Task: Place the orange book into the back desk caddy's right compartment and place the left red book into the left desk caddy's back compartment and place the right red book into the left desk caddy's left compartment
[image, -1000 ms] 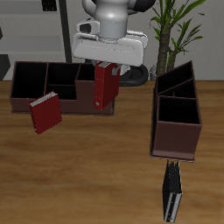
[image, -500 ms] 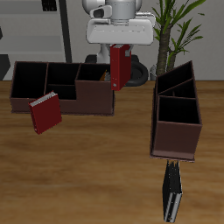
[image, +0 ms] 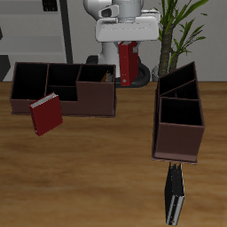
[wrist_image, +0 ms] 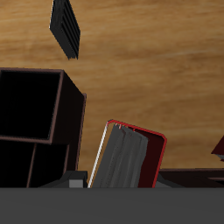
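Hand (image: 129,46): raised above the table between the two caddies, clamped on the top of a red book.
Held red book (image: 129,64): hangs upright under the hand, clear of the table, beside the tall end of the back caddy; in the wrist view (wrist_image: 128,156) shows white page edges and a red cover rim.
Red books, count: two; second red book (image: 45,114) leans tilted against the front wall of the back caddy, resting on the table.
Third book (image: 175,194): one, dark from this angle, lying on the table near the front edge, just in front of the end-on caddy; cover colour cannot be told; seen in the wrist view (wrist_image: 65,26) as a dark ribbed slab on the wood.
Caddies, count: two, both dark maroon-brown and open-topped.
Back caddy (image: 62,105): broadside, sections in a row, taller section at the end nearest the hand; orange book visible inside.
Right compartment (image: 96,75): taller-walled end section, interior dark, orange book seen in it.
Left caddy (image: 178,137): end-on, runs away from the front edge, tall slanted walls at its far end; compartments look dark; also in the wrist view (wrist_image: 35,114).
Table (image: 97,177): wood grain, carries both caddies and two books.
Plant (image: 182,22): one, green leaves behind the end-on caddy.
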You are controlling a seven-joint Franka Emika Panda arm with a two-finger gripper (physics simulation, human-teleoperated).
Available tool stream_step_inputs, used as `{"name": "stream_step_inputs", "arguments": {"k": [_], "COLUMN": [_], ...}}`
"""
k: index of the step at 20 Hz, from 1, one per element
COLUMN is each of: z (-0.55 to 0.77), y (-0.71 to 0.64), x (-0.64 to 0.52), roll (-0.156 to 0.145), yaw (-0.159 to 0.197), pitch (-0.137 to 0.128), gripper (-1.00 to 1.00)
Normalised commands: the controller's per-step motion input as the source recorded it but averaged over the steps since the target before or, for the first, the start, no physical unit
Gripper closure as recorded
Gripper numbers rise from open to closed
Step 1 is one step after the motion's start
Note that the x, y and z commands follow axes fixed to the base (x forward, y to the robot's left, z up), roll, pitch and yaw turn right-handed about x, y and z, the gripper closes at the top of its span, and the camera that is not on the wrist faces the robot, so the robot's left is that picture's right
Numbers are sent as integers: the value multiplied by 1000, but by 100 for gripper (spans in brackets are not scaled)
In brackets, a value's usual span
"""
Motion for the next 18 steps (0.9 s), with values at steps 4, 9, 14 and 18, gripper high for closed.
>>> {"name": "stream_step_inputs", "arguments": {"k": [4,9,14,18], "z": [-48,-148,36,-70], "y": [191,372,405,289], "x": [-207,-257,-167,-19], "roll": [0,-3,37,35], "yaw": [13,9,46,67], "pitch": [-4,27,-9,12], "gripper": [100,100,100,100]}}
